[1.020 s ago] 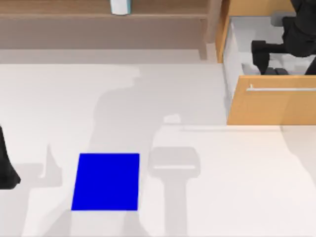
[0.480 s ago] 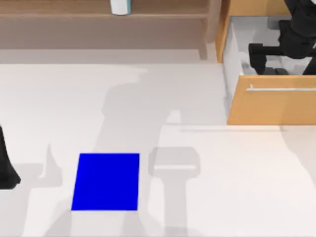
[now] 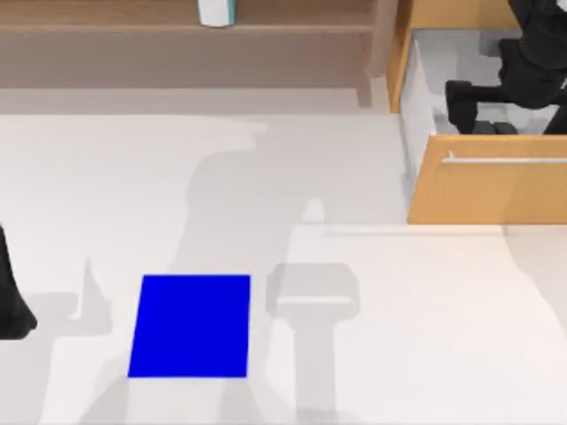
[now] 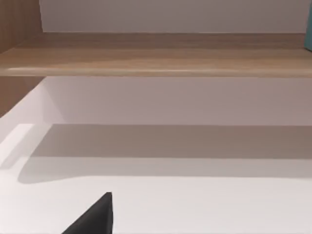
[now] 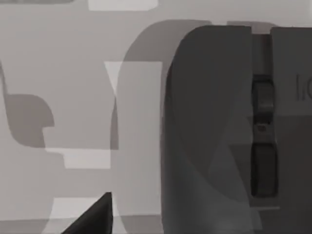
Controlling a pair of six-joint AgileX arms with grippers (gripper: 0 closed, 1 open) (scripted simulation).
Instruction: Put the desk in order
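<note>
One big white desk (image 3: 425, 336) is seen under and all around the right gripper (image 3: 483, 111). The gripper is held down inside the open drawer (image 3: 487, 190) at the desk's back corner. Whether it is open or closed cannot be told.

Just below the gripper, a dark mouse (image 5: 219, 131) is seen lying on the drawer's pale floor. It is probably hard, smooth and light. It could slip if it is pinched on its round top, so it is best held by its two long sides.

The desk itself is likely heavy and stiff, so it is not meant to be lifted. Only its small parts are meant to be moved. The drawer can likely be slid shut, and its thin silver handle (image 3: 505, 160), just in front of the gripper, is the best spot to push or grab, near the middle.

Far off to the gripper's side, a blue mat (image 3: 190, 326) is laid flat on the desk. A brown shelf (image 3: 106, 22) is set beside the drawer, with a small white thing (image 3: 215, 11) on it.

The left arm (image 3: 11, 305) is parked at the left edge.
</note>
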